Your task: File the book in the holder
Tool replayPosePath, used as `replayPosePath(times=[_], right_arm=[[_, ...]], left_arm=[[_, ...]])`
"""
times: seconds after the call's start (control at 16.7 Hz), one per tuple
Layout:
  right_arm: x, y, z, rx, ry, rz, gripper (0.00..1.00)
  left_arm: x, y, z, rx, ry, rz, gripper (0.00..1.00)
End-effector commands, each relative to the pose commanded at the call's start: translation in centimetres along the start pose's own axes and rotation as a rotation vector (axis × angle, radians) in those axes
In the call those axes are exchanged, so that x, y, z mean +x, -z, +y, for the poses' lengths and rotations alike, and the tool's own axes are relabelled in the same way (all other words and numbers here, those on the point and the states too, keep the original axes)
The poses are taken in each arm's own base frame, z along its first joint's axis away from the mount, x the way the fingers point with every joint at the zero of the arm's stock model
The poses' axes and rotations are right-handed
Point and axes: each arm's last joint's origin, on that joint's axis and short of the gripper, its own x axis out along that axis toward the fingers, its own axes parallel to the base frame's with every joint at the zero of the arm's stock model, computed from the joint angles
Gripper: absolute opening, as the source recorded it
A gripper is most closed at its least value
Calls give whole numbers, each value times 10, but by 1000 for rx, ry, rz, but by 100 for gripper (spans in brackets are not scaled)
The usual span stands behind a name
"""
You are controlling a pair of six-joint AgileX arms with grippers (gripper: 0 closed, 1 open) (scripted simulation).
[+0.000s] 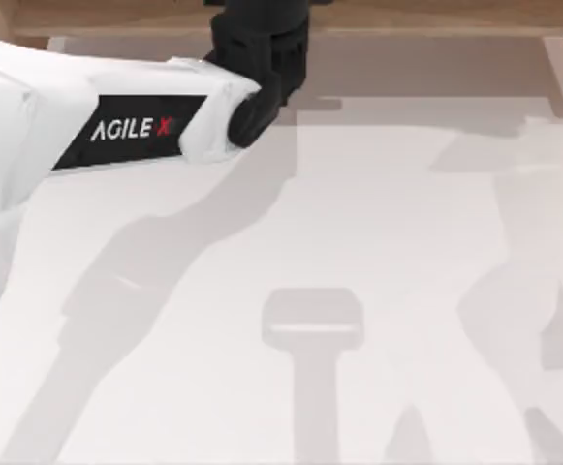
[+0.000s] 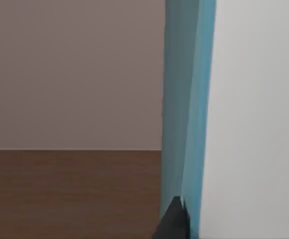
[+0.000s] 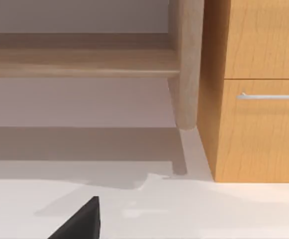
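Left gripper [image 1: 262, 73] at table's [image 1: 359, 242] far edge, wrist view: book [image 2: 186, 99] upright

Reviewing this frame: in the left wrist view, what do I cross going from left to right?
Brown floor under a plain wall → the book, standing edge-on, with a dark fingertip of the left end effector at its lower end → a plain white surface.

Top view: left gripper [image 1: 262, 58] runs off the top edge, fingertips cut off, grip can't be read. Left wrist view: the book [image 2: 186, 114] is cropped top & bottom, seen as a teal strip, no red mark or page edges in sight; one dark finger [image 2: 174, 221] clipped at the bottom edge. Right wrist view: right gripper, just one dark finger [image 3: 82, 221] corner at the bottom edge; orange-brown cabinet [image 3: 256, 89] cut off top & right.
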Motion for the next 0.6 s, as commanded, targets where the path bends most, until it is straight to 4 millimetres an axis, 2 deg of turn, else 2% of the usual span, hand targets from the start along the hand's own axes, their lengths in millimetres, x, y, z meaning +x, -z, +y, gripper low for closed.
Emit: replayPosePath(times=[0.3, 0.48, 0.6], right_arm=[[0, 0, 0, 0, 0, 0, 100], [0, 0, 0, 0, 0, 0, 100], [0, 0, 0, 0, 0, 0, 100]], left_arm=[[-25, -17, 5, 141, -16, 4, 0], [-50, -22, 21, 298, -55, 44, 0], [-68, -25, 39, 405, -97, 74, 0]])
